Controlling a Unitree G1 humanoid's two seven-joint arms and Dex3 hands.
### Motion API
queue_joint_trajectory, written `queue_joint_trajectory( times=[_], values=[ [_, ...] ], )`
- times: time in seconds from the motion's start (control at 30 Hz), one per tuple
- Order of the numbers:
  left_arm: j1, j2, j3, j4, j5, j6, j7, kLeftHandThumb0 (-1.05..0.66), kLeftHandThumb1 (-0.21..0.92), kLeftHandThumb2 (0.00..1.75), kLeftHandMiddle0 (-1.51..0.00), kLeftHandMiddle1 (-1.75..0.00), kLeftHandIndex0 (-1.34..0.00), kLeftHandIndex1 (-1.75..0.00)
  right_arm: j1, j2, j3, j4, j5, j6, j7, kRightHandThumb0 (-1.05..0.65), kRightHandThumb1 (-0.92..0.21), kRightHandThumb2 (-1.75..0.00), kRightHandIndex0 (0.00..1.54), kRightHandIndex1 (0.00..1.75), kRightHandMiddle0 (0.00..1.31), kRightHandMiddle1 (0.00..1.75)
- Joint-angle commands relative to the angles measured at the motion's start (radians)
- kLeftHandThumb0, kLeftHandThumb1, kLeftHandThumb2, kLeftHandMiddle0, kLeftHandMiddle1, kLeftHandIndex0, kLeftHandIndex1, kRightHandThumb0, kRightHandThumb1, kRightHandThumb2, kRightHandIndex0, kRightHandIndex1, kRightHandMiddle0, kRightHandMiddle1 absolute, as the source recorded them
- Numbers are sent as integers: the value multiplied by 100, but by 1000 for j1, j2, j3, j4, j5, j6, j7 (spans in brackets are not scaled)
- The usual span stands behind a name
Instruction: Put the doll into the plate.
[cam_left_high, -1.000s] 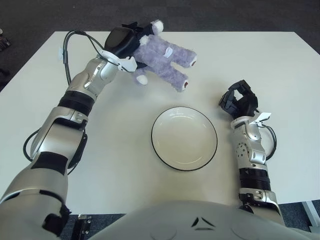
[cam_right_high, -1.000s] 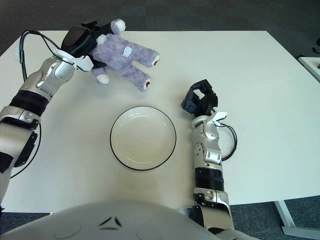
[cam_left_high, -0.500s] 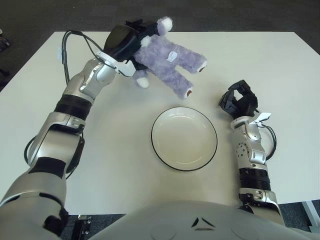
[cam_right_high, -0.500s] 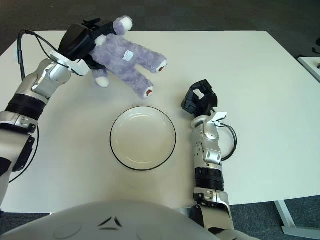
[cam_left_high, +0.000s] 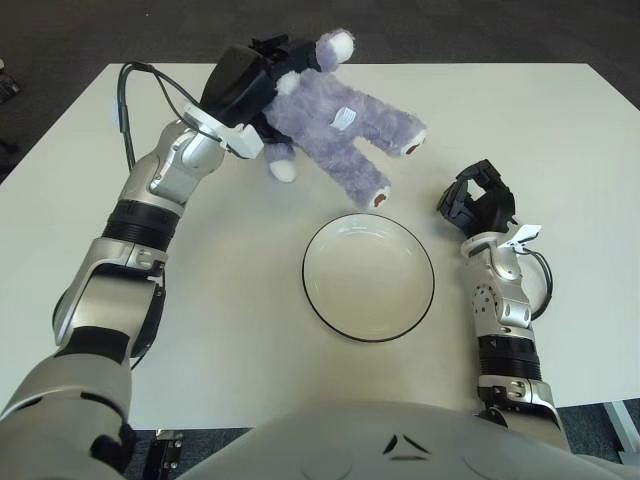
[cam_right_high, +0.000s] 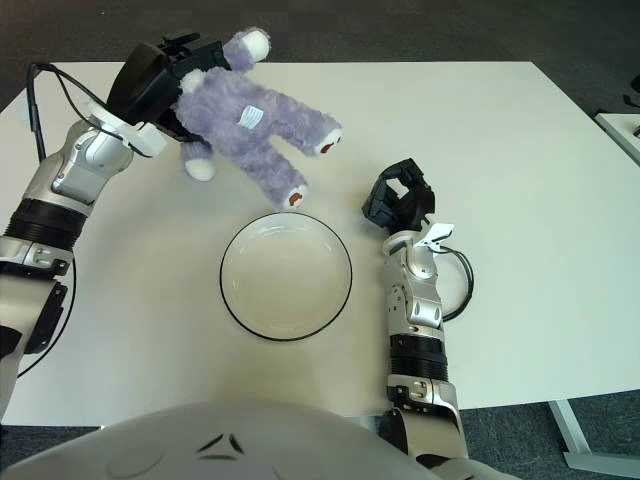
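Above the far-left part of the white table (cam_left_high: 560, 120), the left hand (cam_left_high: 243, 78) is raised and its fingers are curled tight around the upper body of the doll (cam_left_high: 340, 125), a purple plush figure with white paws. The doll hangs clear of the tabletop, tilted, with its head end hidden behind the hand near the far edge and its two legs slanting down toward the table's middle. One white-tipped arm sticks up past the hand, another paw dangles below it. A small white tag shows on the plush torso. The lower foot of the doll shows just at the far rim of the plate (cam_left_high: 369, 277), though it is held in the air and whether it touches that rim cannot be told.

The plate is a round white dish with a thin dark rim, lying flat near the middle of the table, a little toward the near edge, and nothing is in it.

Right of the plate, the right hand (cam_left_high: 479, 204) shows beside the plate's right rim, well apart from the doll. Its dark fingers are bent inward and hold nothing. A black cable loops beside the right forearm, and another cable arcs from the left forearm toward the table's left edge.
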Motion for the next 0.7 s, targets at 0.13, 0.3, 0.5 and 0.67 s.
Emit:
queue_joint_trajectory(
  times=[0.13,0.3,0.5,0.67],
  values=[
    [47,1,33,-97,-109,-45,-85,61,2,168,-86,-175,-111,-175,69,58,0,73,4,35,-16,-48,-35,-128,99,175,59,175],
    [82,-23,36,-162,-221,-47,-153,61,3,167,-86,-175,-109,-175,68,57,-2,76,8,35,-12,-47,-35,-128,98,175,59,175],
    [156,-86,38,-221,-355,-59,-197,60,3,167,-85,-175,-108,-175,67,56,-4,80,12,32,-6,-47,-35,-127,98,175,59,175],
    [182,-142,47,-221,-429,-108,-214,10,-11,173,-91,-175,-88,-157,65,54,-6,87,12,27,-3,-47,-35,-127,98,175,58,175]
  ],
)
